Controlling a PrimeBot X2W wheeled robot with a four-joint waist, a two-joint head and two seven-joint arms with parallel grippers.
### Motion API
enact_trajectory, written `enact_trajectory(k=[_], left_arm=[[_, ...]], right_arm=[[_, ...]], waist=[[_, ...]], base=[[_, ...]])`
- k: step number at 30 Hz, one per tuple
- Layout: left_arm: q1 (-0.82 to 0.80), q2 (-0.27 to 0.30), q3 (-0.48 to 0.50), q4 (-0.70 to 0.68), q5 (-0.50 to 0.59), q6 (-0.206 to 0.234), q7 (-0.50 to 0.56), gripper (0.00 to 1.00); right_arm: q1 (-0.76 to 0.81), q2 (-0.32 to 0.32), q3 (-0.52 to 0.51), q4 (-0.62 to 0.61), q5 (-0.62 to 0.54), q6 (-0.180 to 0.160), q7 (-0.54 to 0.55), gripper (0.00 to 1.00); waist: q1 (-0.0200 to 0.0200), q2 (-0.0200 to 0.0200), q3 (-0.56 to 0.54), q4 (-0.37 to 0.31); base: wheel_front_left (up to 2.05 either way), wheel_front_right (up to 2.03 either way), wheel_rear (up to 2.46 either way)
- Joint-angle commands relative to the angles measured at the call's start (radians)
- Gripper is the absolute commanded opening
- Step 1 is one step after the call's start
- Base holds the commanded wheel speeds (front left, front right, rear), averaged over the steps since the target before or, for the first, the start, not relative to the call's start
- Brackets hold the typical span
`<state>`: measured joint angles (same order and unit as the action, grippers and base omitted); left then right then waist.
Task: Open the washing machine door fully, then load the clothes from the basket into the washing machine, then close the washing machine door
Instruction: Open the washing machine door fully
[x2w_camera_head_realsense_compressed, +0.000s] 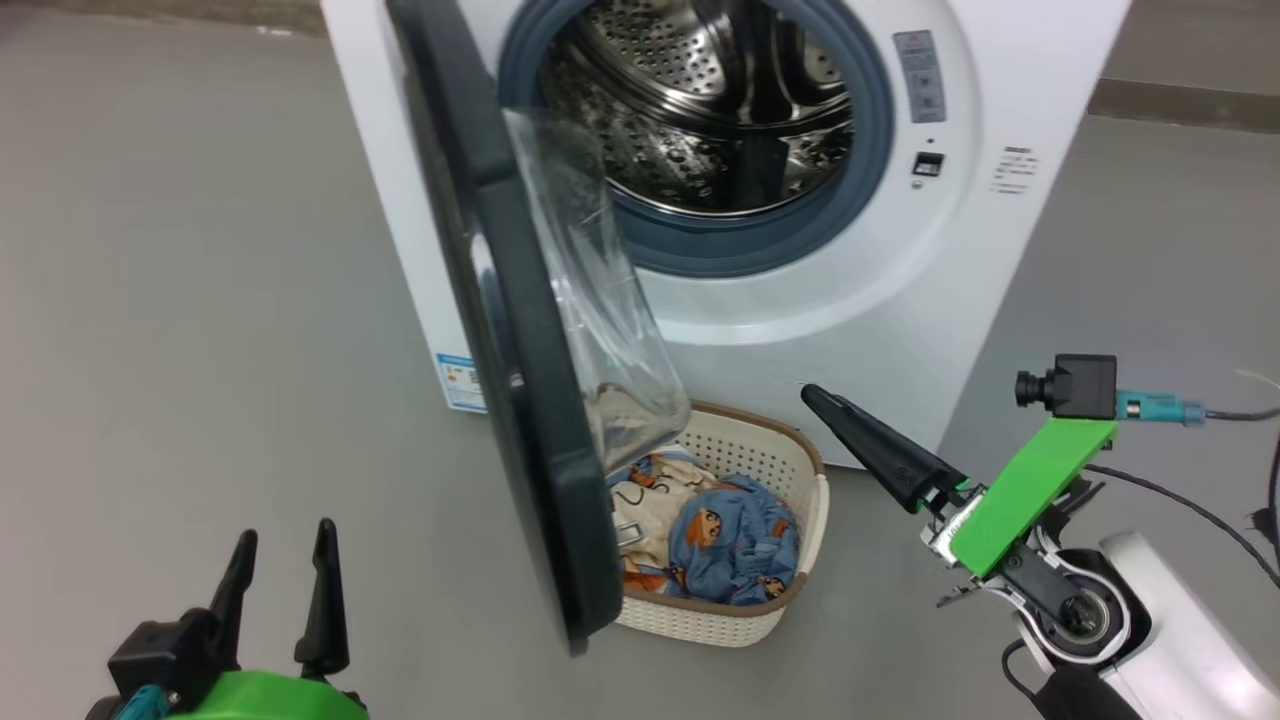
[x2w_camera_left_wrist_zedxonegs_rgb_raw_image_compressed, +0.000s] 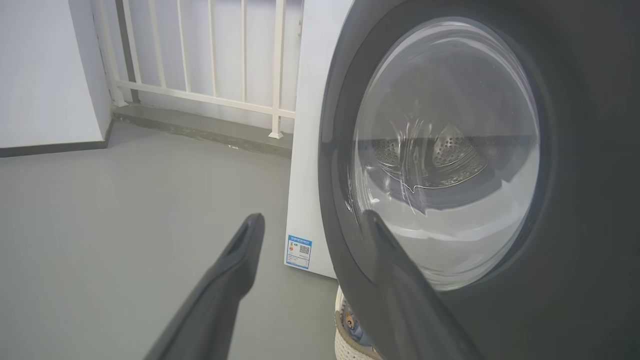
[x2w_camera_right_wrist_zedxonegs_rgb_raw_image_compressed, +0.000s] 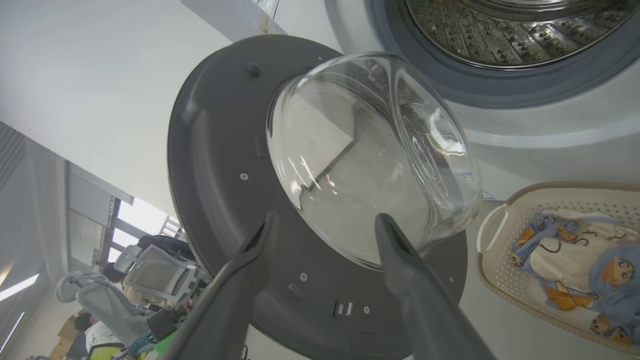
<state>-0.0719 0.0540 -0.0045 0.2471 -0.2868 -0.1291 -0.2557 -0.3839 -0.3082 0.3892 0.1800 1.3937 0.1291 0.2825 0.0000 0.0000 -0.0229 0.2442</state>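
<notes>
Ahead in the head view, the washing machine door (x2w_camera_head_realsense_compressed: 510, 330) stands open edge-on, overlapping the basket (x2w_camera_head_realsense_compressed: 770, 450) of clothes (x2w_camera_head_realsense_compressed: 735, 540) in front of the washing machine (x2w_camera_head_realsense_compressed: 1000, 250). Left wrist view: the left gripper (x2w_camera_left_wrist_zedxonegs_rgb_raw_image_compressed: 312, 215), spread wide and empty, faces the door's outer glass. Right wrist view: the right gripper (x2w_camera_right_wrist_zedxonegs_rgb_raw_image_compressed: 327, 216), fingers wide apart, holds nothing before the door's inner face.

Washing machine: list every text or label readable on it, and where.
Blue label sticker, lower left corner of the washing machine: QR code, print too small to read.
Grey strip right of the opening: blurred symbols.
Small print on the front: unreadable.
Nothing can be quoted.
</notes>
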Motion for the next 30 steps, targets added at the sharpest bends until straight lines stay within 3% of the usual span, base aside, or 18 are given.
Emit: enact_trajectory(k=[1, 10, 16, 19, 24, 30], left_arm=[[-0.008, 0.014, 0.04, -0.032, 0.007, -0.002, -0.006, 1.0], [-0.003, 0.007, 0.058, -0.049, 0.011, -0.001, -0.006, 1.0], [0.003, 0.004, 0.059, -0.06, 0.003, -0.001, -0.006, 1.0], [0.008, 0.002, 0.059, -0.065, 0.002, -0.001, -0.006, 1.0], [0.021, 0.0, 0.065, -0.078, 0.004, 0.0, -0.006, 1.0], [0.03, -0.001, 0.068, -0.095, 0.016, 0.0, -0.006, 1.0]], right_arm=[[0.009, -0.009, 0.02, -0.044, -0.027, 0.002, -0.035, 1.0], [0.055, -0.07, 0.071, -0.07, -0.215, 0.002, -0.281, 1.0], [0.103, -0.081, 0.055, -0.068, -0.286, 0.002, -0.412, 1.0], [0.128, -0.096, 0.042, -0.055, -0.381, 0.002, -0.482, 1.0], [0.167, -0.071, -0.023, -0.001, -0.54, 0.002, -0.532, 1.0], [0.206, 0.005, -0.16, 0.014, -0.753, 0.002, -0.544, 1.0]], waist=[[0.0, 0.0, -0.002, -0.039], [0.0, 0.0, 0.003, -0.099], [0.0, 0.0, 0.003, -0.115], [0.0, 0.0, 0.003, -0.128], [0.0, 0.0, 0.003, -0.151], [0.0, 0.0, 0.009, -0.172]], base=[[0.0, 0.0, 0.0], [0.0, 0.0, 0.0], [0.0, 0.0, 0.0], [0.0, 0.0, 0.0], [0.0, 0.0, 0.0], [0.0, 0.0, 0.0]])
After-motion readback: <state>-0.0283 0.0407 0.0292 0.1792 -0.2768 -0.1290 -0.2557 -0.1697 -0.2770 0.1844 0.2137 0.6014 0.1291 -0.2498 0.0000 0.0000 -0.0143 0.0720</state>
